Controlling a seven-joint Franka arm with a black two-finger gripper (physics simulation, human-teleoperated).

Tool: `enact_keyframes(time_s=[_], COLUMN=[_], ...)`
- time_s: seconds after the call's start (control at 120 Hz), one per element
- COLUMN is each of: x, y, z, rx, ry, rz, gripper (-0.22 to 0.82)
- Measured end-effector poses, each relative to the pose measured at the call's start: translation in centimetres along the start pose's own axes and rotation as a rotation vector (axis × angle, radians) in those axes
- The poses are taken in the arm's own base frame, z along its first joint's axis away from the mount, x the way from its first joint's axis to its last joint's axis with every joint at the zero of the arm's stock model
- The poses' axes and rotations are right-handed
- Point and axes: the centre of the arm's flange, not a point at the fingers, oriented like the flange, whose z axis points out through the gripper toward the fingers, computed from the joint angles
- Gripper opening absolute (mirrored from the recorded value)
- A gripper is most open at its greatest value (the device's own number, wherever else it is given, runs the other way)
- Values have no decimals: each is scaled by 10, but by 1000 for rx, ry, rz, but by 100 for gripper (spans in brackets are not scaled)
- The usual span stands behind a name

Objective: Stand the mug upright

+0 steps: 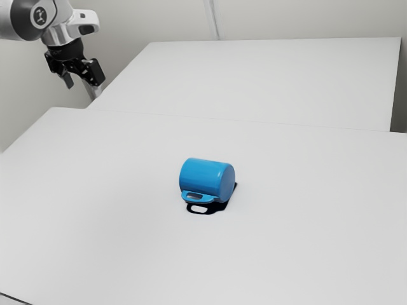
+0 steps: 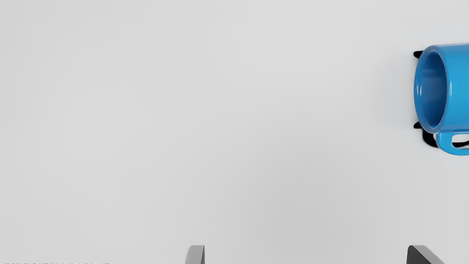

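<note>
Near the middle of the worktop, the mug lies on its side. Your pincer hangs well apart from it, toward the exterior view's far left, spread wide and holding nothing. You seem to be at the approach: the next move likely calls for bringing the pincer over and down to the mug, ahead of gripping and tipping it mouth up. It's glossy blue, mouth toward the exterior view's left, handle low on the near side.
</note>
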Motion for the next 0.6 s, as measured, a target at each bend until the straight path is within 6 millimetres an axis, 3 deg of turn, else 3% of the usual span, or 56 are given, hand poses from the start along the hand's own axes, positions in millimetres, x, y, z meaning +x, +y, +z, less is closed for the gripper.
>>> enact_keyframes(time_s=[0.333,0.425,0.6], x=[0,-1,-8], y=[-4,3,14], z=[13,34,98], rx=[-9,-110,-395], ry=[-10,-36,-129], rz=[-69,-95,-195], gripper=[60,60,60])
